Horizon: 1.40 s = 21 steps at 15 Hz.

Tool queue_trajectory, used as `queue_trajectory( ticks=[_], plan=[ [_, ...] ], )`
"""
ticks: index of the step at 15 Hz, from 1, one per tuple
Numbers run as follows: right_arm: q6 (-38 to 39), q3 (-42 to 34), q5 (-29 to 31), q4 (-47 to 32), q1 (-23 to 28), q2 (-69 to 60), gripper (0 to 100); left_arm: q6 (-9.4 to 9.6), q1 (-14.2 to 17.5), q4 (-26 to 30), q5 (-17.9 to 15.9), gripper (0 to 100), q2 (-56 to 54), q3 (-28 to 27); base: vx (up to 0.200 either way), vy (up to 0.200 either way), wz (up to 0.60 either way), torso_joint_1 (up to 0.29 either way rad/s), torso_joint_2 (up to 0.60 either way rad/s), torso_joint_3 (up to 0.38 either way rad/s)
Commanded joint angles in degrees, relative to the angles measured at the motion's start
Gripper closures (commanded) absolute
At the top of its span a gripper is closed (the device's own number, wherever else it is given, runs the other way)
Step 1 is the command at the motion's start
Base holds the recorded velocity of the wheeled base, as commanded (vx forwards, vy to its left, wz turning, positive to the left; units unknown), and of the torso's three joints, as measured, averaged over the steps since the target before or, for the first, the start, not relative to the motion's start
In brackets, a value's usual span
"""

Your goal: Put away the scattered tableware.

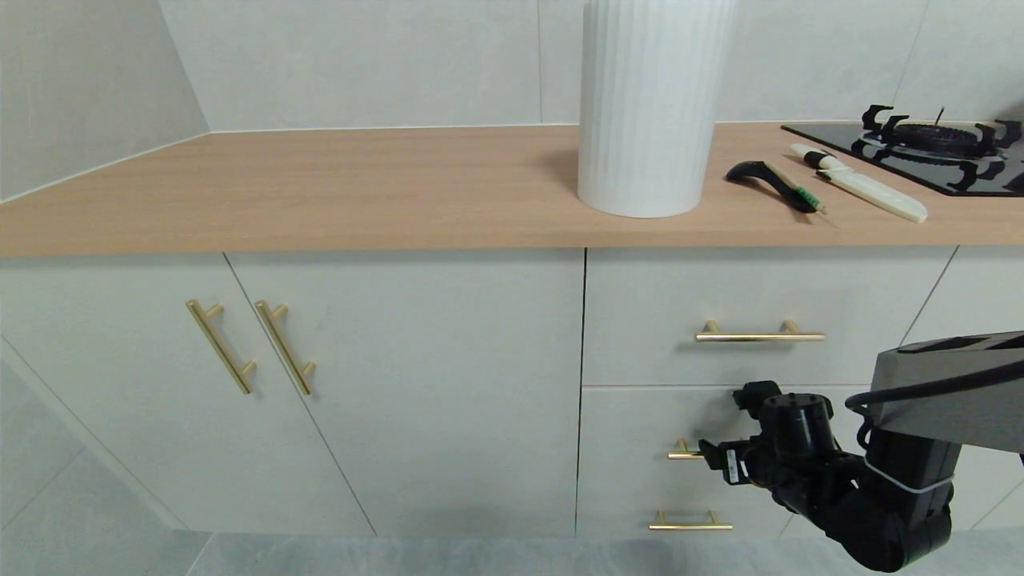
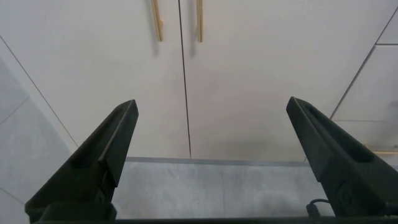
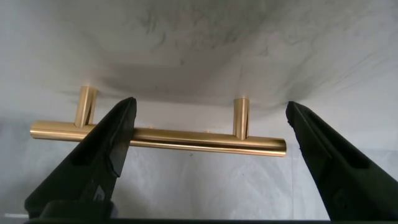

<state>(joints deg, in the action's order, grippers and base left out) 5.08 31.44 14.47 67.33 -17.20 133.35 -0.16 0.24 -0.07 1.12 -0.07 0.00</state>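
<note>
Your right claw is low, in front of the drawers under the right part of the surface. Its fingers are spread wide. The middle drawer handle, a gold bar, runs across the gap between them, and nothing is gripped. You cannot tell from these views whether a finger touches the bar.

Your left claw is also spread wide and holds nothing. It faces the two cabinet doors, with the grey tiled floor below them.

The tableware lies up on the wooden surface, right of a tall white ribbed vase:
- A black-handled utensil with a green band lies just beside the vase.
- A white knife lies next to the utensil on the far side from the vase. It is close to the utensil but apart from it.
- Both lie flat and slanted, near the front edge.

A black gas hob is set into the surface at the far right, just past the knife.

Pale grey wall tiles back the surface and turn a corner at the left. Below, the cabinet fronts are light grey. The doors are on the left with slim gold handles. The stack of drawers is on the right, with the top drawer handle above your right claw and the bottom drawer handle beneath it.
</note>
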Motion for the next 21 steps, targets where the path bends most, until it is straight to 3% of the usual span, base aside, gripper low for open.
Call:
queue_trajectory(
  ticks=[1, 5, 8, 9, 12, 14, 17, 21],
  plan=[
    [-0.16, -0.85, 0.03, -0.62, -0.03, -0.46, 0, -0.02, 0.02, -0.01, 0.02, 0, 0.07, 0.0, 0.0, 0.0, 0.0, 0.0, 0.0, 0.0],
    [-0.43, -1.64, 0.03, -2.55, -0.11, -1.25, 0, -0.02, -0.07, -0.01, 0.02, 0, 0.07, 0.0, 0.0, 0.0, 0.0, 0.0, 0.0, 0.0],
    [-2.45, -4.46, -3.13, -17.14, -0.82, -14.35, 0, -0.02, 0.02, -0.01, 0.02, 0, 0.07, 0.0, 0.0, 0.0, 0.0, 0.0, 0.0, 0.0],
    [-3.94, -4.63, -6.3, -27.25, -0.82, -23.14, 0, -0.02, 0.02, -0.01, 0.02, 0, 0.07, 0.0, 0.0, 0.0, 0.0, 0.0, 0.0, 0.0],
    [-4.12, 1.08, -8.58, -51.24, -2.22, -44.14, 0, -0.02, 0.02, -0.01, 0.02, 0, 0.07, 0.0, 0.0, 0.0, 0.0, 0.0, 0.0, 0.0],
    [-3.94, 3.98, -8.32, -58.28, -3.8, -51.26, 0, -0.02, 0.02, -0.01, 0.02, 0, 0.07, 0.0, 0.0, 0.0, 0.0, 0.0, 0.0, 0.0],
    [-3.68, 5.21, -5.86, -60.12, -5.56, -54.25, 0, -0.02, 0.02, -0.01, 0.02, 0, 0.07, 0.0, 0.0, 0.0, 0.0, 0.0, 0.0, 0.0],
    [-0.43, 3.19, -3.13, -48.52, -5.56, -42.83, 0, -0.02, -0.07, -0.01, 0.02, 0, 0.07, 0.0, 0.0, 0.0, 0.0, 0.0, 0.0, 0.0]
  ],
)
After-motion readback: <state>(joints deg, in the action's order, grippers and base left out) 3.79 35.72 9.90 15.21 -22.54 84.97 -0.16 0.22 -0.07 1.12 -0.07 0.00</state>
